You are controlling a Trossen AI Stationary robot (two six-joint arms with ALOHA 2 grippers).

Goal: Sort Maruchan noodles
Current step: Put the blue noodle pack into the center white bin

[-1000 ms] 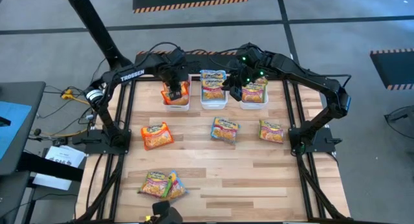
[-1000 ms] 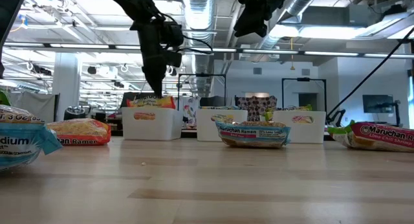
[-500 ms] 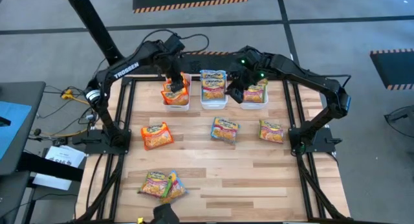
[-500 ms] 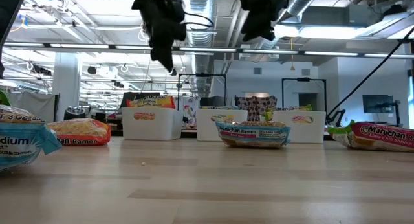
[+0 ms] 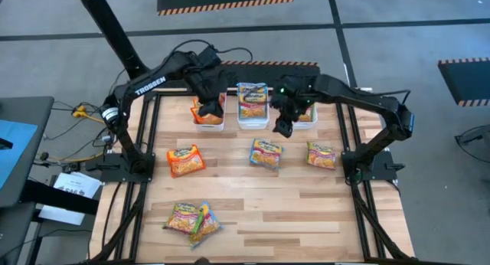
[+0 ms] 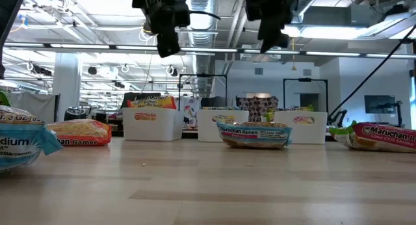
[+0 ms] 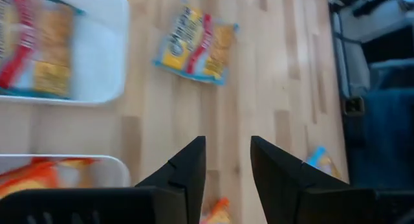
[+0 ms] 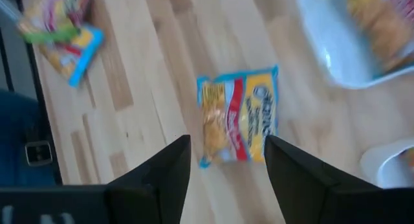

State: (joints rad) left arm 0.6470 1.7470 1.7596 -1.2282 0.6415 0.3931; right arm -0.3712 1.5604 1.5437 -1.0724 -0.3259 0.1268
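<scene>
Shiny plastic noodle packets are the items under sort. Three white bins [image 5: 253, 124] stand in a row at the far edge of the wooden counter [image 5: 306, 211], each already holding packets. Loose packets lie flat: an orange one [image 5: 186, 160] at the left, a blue-edged one [image 5: 266, 153] at centre, a pink-and-green one [image 5: 321, 155] at the right, and two overlapping [image 5: 193, 218] near the front.

The right gripper [image 5: 284, 127] hangs above the centre packet, jaws half open and empty. The left gripper [image 5: 205, 96] hangs over the left bin, jaws partly open and empty.

Judged light, slippery, crinkly and brittle inside; best taken across the short sides. The centre packet's long axis runs roughly left to right, slightly skewed.
</scene>
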